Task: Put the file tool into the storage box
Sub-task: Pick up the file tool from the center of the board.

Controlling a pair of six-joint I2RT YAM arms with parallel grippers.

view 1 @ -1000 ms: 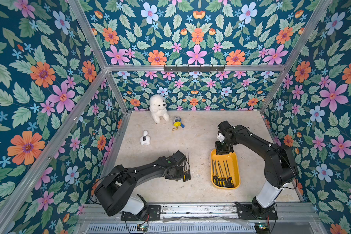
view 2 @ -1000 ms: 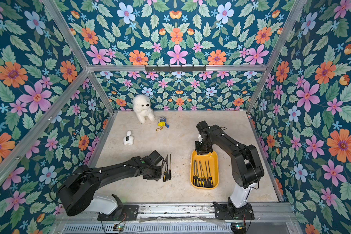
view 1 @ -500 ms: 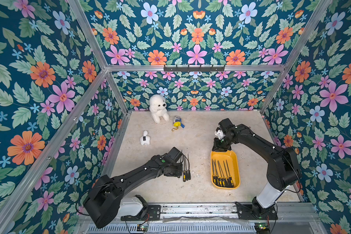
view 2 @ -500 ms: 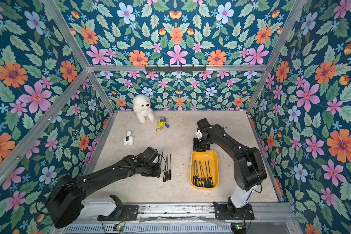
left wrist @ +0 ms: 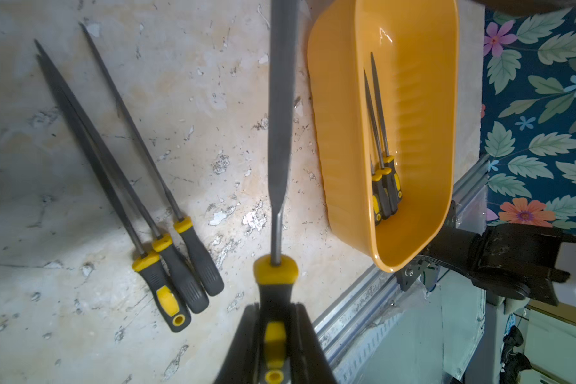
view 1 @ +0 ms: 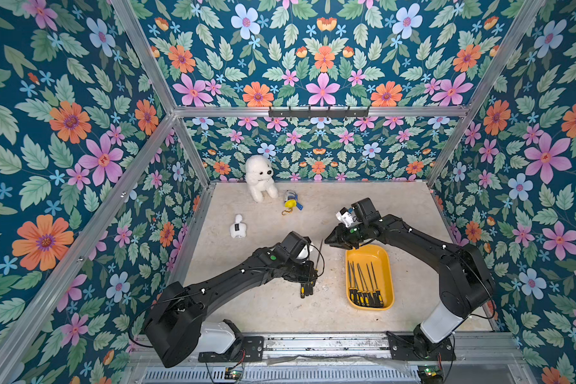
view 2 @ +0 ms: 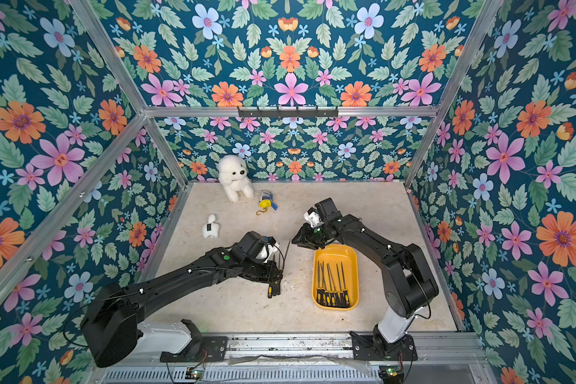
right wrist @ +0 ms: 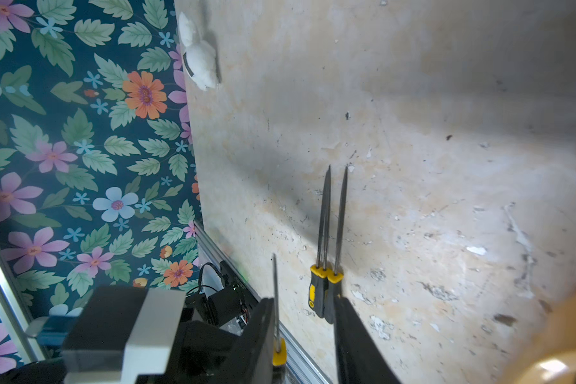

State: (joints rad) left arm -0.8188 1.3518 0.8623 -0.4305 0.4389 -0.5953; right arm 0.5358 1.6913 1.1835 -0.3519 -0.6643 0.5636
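The left hand (left wrist: 275,314) is clamped on the black-and-yellow handle of the file tool (left wrist: 281,133) and holds it clear of the tabletop (view 1: 273,316). Beneath it, three loose files (left wrist: 197,262) lie side by side on the tabletop.

To the right of the held file, near but apart, sits the storage box (view 1: 368,256). A row of files (view 1: 363,282) is already inside, handles toward the robot's base. The held file's long axis runs away from the base, with the blade pointing at the back wall. The box's long side runs much the same way, so the coming move looks like a sideways carry to the right with little turning.

The right hand (view 1: 330,240) is the nearer one to the box. It hovers at the box's far left corner, just beside the file's tip, with its jaws partly apart and holding nothing. It may be placed to take the blade, or it may simply stand in the path; which of these cannot be told.

Only the left wrist view shows the grip on the handle, and both wrist views show all three loose files; in both top views the hand covers most of them. Only the right wrist view shows the gap between the right hand's jaws, with the blade close along one finger; whether the blade lies inside that gap is unclear. Only the top views show the full row in the box.
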